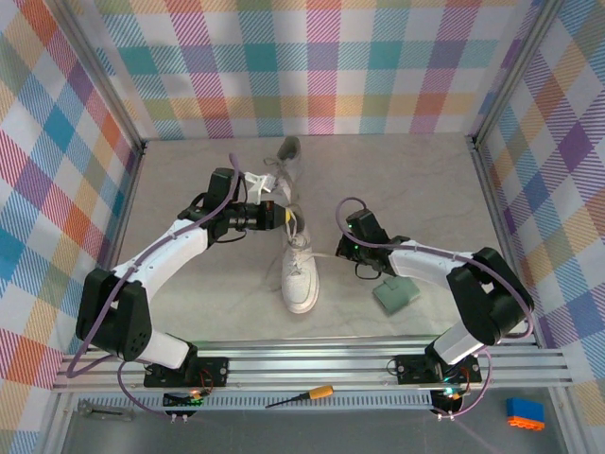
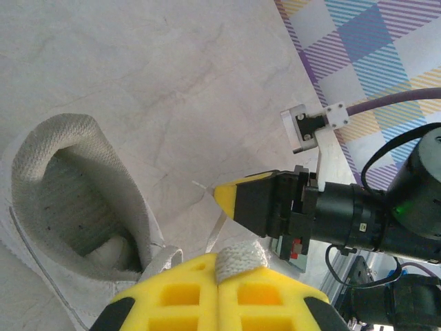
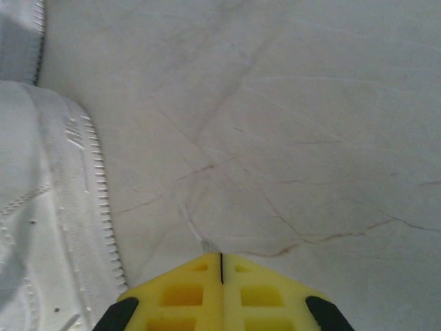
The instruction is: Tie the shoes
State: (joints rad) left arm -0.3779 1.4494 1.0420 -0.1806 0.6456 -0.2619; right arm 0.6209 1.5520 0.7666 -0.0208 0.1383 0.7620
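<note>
Two white shoes lie on the table, the near shoe (image 1: pixel 301 274) toe toward the arms and the far shoe (image 1: pixel 284 163) behind it. My left gripper (image 1: pixel 284 216) hovers over the near shoe's grey-lined opening (image 2: pixel 76 200). Its yellow fingers are shut (image 2: pixel 224 256) on a flat white lace (image 2: pixel 241 257). My right gripper (image 1: pixel 342 252) sits low just right of the near shoe (image 3: pixel 48 207). It is shut (image 3: pixel 220 255) on a thin lace end (image 3: pixel 204 243), whose strand runs back toward the shoe. In the left wrist view the right gripper (image 2: pixel 227 194) sits close ahead.
A small green square pad (image 1: pixel 395 294) lies on the table under the right arm. Plaid walls close the table on three sides. A screwdriver (image 1: pixel 302 395) and a blue block (image 1: pixel 525 413) lie off the table near the arm bases.
</note>
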